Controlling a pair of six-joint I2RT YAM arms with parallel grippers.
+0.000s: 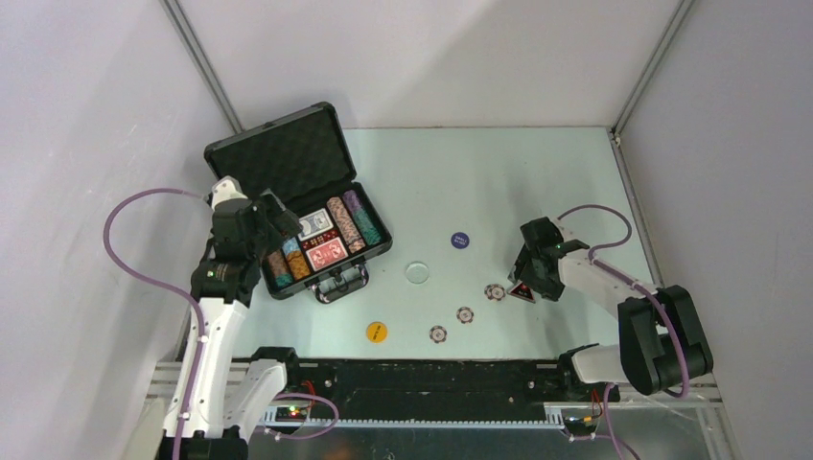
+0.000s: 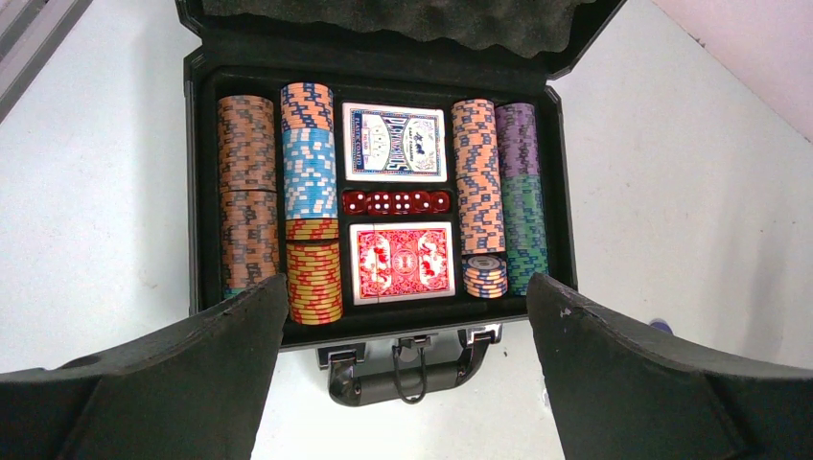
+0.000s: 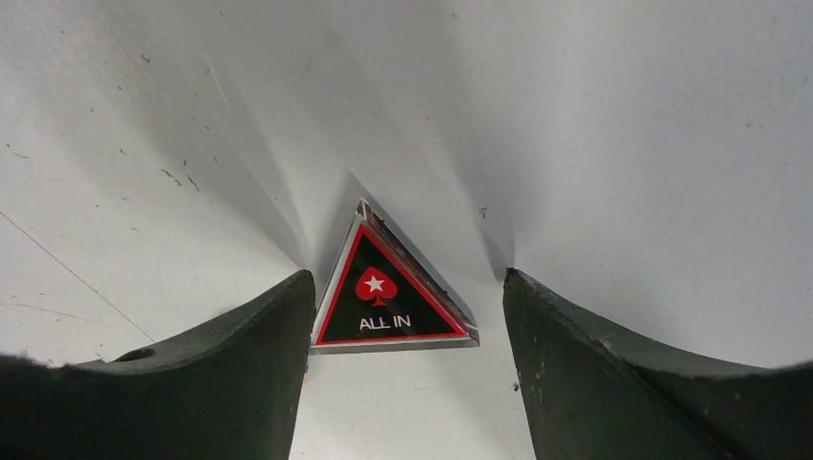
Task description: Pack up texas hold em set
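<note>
The black briefcase [image 1: 278, 153] lies open at the left of the table, and its tray [image 2: 195, 192] holds rows of striped poker chips [image 2: 309, 172], a blue card deck [image 2: 394, 142], red dice and a red card deck [image 2: 404, 262]. My left gripper [image 2: 407, 297] hangs open above the left end of the case's tray, holding nothing. My right gripper [image 3: 406, 316] is open and low on the table, straddling a black triangular "ALL IN" marker [image 3: 388, 302]. Its left finger [image 3: 278, 345] touches the marker's corner, while the right finger stands apart. Three loose chips [image 1: 465, 314] lie nearby.
A yellow disc [image 1: 377, 332], a clear disc [image 1: 418, 272] and a blue disc [image 1: 461, 241] lie on the table between the case and the right arm. White walls close in the left, back and right. The raised lid stands behind the left gripper [image 1: 261, 226].
</note>
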